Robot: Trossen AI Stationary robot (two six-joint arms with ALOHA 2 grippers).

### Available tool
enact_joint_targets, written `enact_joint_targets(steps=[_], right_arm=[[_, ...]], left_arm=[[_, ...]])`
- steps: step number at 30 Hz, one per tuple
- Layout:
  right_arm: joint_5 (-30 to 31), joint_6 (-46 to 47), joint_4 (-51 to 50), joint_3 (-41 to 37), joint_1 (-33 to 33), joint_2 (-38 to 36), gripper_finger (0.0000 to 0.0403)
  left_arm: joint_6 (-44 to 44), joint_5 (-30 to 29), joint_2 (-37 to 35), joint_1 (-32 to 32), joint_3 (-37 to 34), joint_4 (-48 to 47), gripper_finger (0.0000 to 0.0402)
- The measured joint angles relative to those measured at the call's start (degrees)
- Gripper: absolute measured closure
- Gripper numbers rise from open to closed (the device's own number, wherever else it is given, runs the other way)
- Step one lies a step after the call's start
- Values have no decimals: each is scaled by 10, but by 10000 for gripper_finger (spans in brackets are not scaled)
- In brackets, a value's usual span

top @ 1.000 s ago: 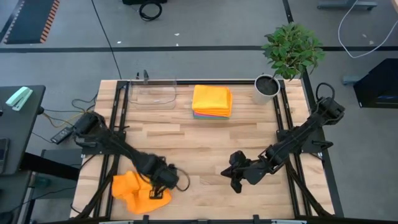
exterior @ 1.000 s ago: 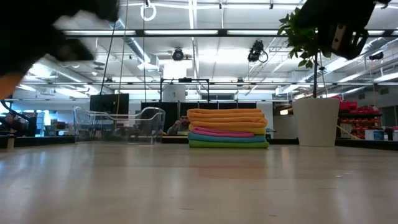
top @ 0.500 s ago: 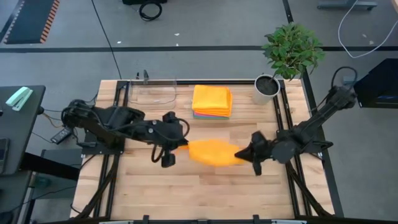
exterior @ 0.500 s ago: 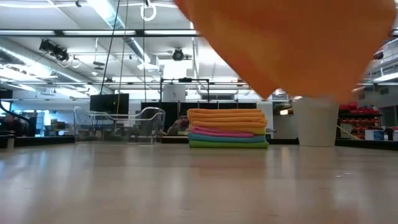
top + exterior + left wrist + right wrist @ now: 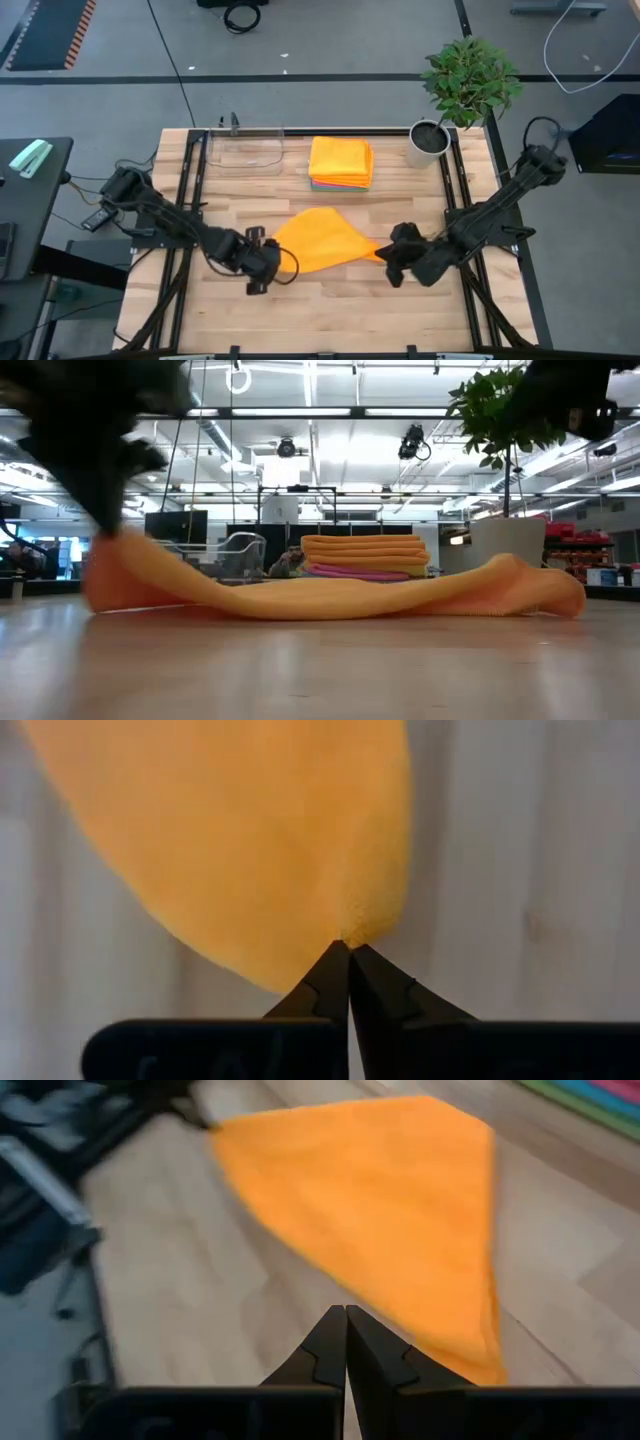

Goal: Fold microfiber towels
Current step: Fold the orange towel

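Between the two pincers, an orange towel (image 5: 318, 241) lies spread on the wooden table (image 5: 330, 310). The left gripper (image 5: 266, 273) is closed on the corner nearest it, and the right gripper (image 5: 392, 258) is empty above the opposite end, its fingers pressed together. Beyond the cloth, farther from both grippers, sits the stack of folded towels (image 5: 341, 163), with a clear tray (image 5: 246, 150) and a potted plant (image 5: 460, 92) on either side.

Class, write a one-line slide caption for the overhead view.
Left gripper pinches a corner of an orange towel on the table; right gripper is empty.
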Motion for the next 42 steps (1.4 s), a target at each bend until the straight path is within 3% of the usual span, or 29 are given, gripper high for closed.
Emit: enact_joint_targets(steps=[3,7,10,14,18,23,28,36,39,42], right_arm=[[0,30,4,0,-22,40,386],[-65,39,7,0,-90,74,373],[-114,-12,30,0,-162,85,341],[-180,-106,137,0,-272,104,275],[-260,-153,229,0,-369,155,218],[-358,-141,306,0,-443,228,181],[-410,-124,346,0,-467,271,174],[-446,-114,363,45,-454,318,176],[-450,-117,351,76,-451,335,199],[-447,-133,333,97,-449,334,260]], left_arm=[[-16,42,0,-19,-43,42,389],[-14,73,-2,-32,-48,25,362],[-12,99,-4,-32,-25,-25,322],[21,96,-8,-30,28,-108,267],[-8,23,-85,-19,8,-95,232],[-92,12,-255,29,-148,54,236],[-152,28,-339,55,-263,196,262],[-131,26,-333,73,-282,220,284],[-124,23,-332,83,-282,222,283],[-121,22,-333,85,-282,222,278]])
